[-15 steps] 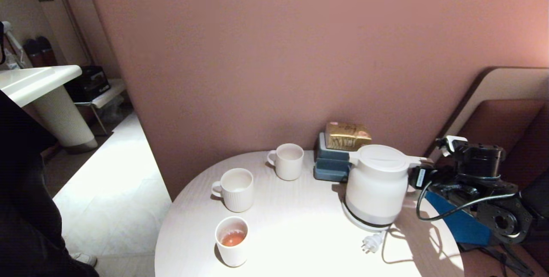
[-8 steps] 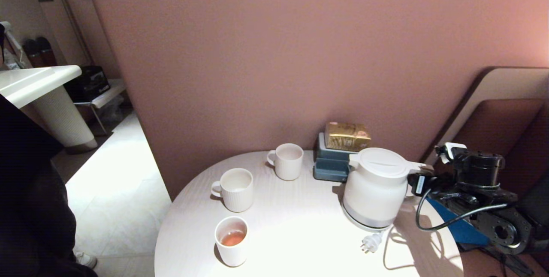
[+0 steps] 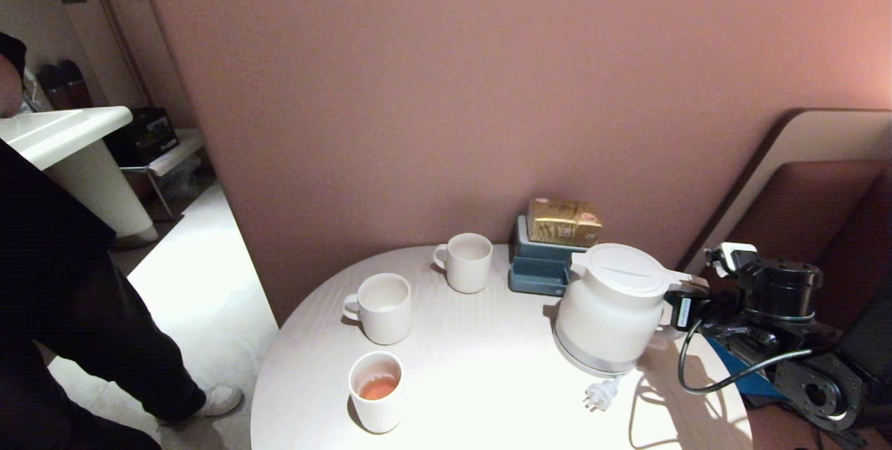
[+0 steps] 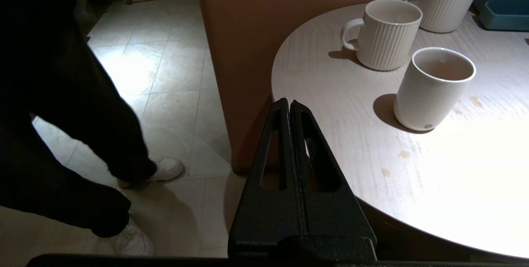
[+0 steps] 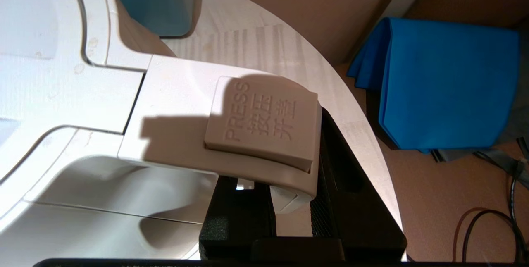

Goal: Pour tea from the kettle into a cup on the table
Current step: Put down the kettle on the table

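The only writing I can read is on the kettle [image 3: 608, 311]: a beige thumb pad [image 5: 262, 122] at the top of its handle is embossed "PRESS" with four Chinese characters beside it. The gold packet [image 3: 563, 221] carries print, but it is too small to make out.

Counting up: three white cups on the round white table [image 3: 488, 394]. Two are ribbed mugs with handles, one [image 3: 382, 307] nearer the left edge and one [image 3: 467, 262] farther back by the wall. The third is a plain handleless cup [image 3: 377, 391] at the front, holding a shallow pool of reddish-brown tea [image 3: 378, 388]. One kettle, standing upright, its silver-banded base at the right side of the table. One loose white plug [image 3: 601, 394] lies just in front of it. Two blue-grey trays [image 3: 543, 262] are stacked behind, with the one gold packet on top. A few brownish drips [image 4: 403, 154] spot the tabletop near the plain cup.

The right gripper [image 5: 295, 201] has its black fingers clamped on the kettle's loop handle, just below that pad. The left gripper [image 4: 289, 106] hangs off the table's left edge (over the tiled floor), fingers pressed together on nothing.

One person in dark clothes and white shoes [image 3: 83, 283] stands at the left.
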Robot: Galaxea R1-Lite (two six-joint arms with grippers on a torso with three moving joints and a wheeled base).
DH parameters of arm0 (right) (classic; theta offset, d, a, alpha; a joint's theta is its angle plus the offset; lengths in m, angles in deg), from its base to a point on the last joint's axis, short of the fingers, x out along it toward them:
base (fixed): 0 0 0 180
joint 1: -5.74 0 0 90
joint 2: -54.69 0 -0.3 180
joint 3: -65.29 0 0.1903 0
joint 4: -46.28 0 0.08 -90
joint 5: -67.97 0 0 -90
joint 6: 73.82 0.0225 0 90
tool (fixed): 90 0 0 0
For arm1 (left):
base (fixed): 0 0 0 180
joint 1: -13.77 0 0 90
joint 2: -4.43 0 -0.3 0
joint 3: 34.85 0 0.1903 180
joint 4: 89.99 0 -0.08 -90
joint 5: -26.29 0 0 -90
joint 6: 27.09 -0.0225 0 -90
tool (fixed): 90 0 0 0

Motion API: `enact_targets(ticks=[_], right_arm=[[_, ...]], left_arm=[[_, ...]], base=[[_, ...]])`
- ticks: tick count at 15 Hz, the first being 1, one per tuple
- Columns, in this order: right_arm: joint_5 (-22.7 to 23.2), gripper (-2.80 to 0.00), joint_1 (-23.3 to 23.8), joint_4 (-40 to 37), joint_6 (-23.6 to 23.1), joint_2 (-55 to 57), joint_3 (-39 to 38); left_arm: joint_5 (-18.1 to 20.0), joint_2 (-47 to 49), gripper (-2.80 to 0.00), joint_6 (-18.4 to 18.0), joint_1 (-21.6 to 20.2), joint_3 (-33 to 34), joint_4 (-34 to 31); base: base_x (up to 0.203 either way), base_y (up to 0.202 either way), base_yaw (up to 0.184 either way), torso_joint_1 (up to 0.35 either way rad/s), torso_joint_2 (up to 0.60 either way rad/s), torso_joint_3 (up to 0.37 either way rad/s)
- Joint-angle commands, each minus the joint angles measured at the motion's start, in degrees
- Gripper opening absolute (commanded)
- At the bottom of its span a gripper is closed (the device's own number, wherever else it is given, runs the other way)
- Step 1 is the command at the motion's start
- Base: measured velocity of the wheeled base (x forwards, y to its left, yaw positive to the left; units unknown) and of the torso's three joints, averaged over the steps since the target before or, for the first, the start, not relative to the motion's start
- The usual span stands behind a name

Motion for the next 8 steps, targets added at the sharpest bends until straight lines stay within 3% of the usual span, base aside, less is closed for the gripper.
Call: enact_targets(ticks=[1, 8], right_arm=[[-0.02, -2.8, 0.0, 0.18, -0.04, 0.37, 0.03], [-0.2, -2.8, 0.0, 0.18, -0.13, 1.16, 0.03]], left_arm=[[0.02, 0.09, -2.8, -0.02, 0.01, -0.01, -0.03], [0.02, 0.09, -2.8, -0.02, 0.01, -0.07, -0.03]], base=[[0.0, 0.0, 0.0, 0.0, 0.0, 0.0], [0.0, 0.0, 0.0, 0.0, 0.0, 0.0]])
